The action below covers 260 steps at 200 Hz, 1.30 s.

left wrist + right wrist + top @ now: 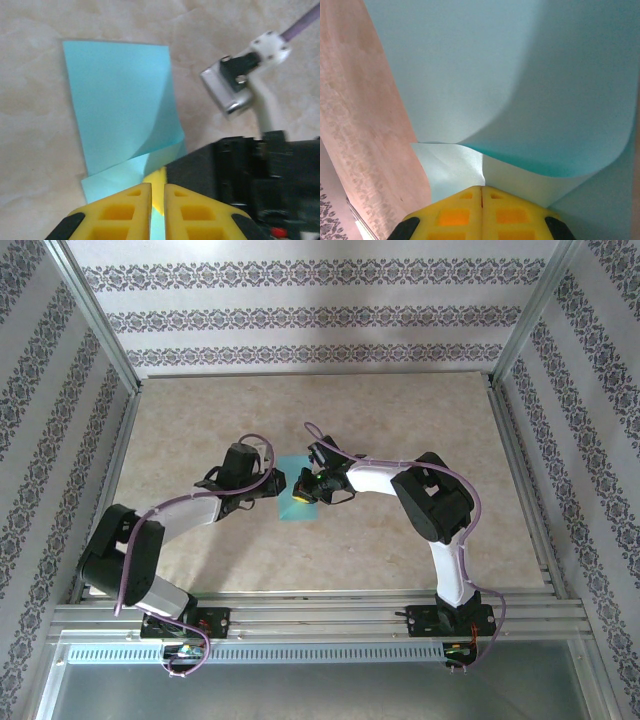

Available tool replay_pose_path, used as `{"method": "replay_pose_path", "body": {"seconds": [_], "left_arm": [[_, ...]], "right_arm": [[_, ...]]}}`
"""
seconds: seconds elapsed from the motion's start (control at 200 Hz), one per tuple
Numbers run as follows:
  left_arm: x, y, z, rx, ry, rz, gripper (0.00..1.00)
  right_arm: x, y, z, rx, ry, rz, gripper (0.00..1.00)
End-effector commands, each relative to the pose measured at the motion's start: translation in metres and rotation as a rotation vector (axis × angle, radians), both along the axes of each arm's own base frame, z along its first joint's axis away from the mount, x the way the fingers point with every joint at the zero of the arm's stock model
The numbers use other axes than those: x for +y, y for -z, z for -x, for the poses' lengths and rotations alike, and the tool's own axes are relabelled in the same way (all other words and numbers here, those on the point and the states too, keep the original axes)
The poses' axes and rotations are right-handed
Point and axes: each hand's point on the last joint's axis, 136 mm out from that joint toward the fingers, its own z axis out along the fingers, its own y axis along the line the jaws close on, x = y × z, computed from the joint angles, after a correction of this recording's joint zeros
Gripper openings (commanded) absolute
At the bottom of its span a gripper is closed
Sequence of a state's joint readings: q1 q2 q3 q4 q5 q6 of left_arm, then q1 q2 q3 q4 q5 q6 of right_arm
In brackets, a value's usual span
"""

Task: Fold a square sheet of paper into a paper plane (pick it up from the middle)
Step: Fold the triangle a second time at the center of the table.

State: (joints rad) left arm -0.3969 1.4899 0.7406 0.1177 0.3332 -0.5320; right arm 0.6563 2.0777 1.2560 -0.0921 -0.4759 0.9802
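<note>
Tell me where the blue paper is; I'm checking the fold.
Top view: the paper lies mid-table, partly folded, between the left gripper and right gripper.

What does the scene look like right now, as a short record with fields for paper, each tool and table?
paper: turquoise sheet, mostly flat, one part curled up with pale underside showing
left tool: at paper's edge, jaws a slit apart, grip unclear
right tool: shut, seemingly pinching the curled part
table: beige marbled top, paper lies on it
stage: no plane shape yet

square sheet of paper (296, 510) on the table (400, 420), between left hand (270, 485) and right hand (304, 486)
</note>
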Motion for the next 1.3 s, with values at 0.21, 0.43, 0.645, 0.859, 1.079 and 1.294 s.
{"method": "replay_pose_path", "body": {"seconds": [0.21,0.43,0.645,0.859,1.079,1.294], "left_arm": [[-0.007,0.028,0.029,0.155,0.027,0.094,0.16],[-0.021,0.048,0.044,0.243,0.057,0.155,0.16],[-0.024,0.057,0.05,0.264,0.061,0.104,0.16],[-0.024,0.069,0.06,0.314,0.074,0.046,0.15],[-0.019,0.074,0.06,0.316,0.07,0.003,0.14],[-0.017,0.082,0.062,0.333,0.066,-0.01,0.14]], "right_arm": [[-0.032,0.048,0.022,0.113,0.009,0.164,0.03],[-0.026,0.036,0.014,0.086,0.003,0.133,0.06],[-0.025,0.036,0.014,0.089,0.003,0.131,0.06],[-0.026,0.038,0.014,0.094,0.007,0.133,0.06],[-0.027,0.038,0.014,0.094,0.007,0.136,0.06],[-0.027,0.038,0.014,0.095,0.006,0.136,0.06]]}}
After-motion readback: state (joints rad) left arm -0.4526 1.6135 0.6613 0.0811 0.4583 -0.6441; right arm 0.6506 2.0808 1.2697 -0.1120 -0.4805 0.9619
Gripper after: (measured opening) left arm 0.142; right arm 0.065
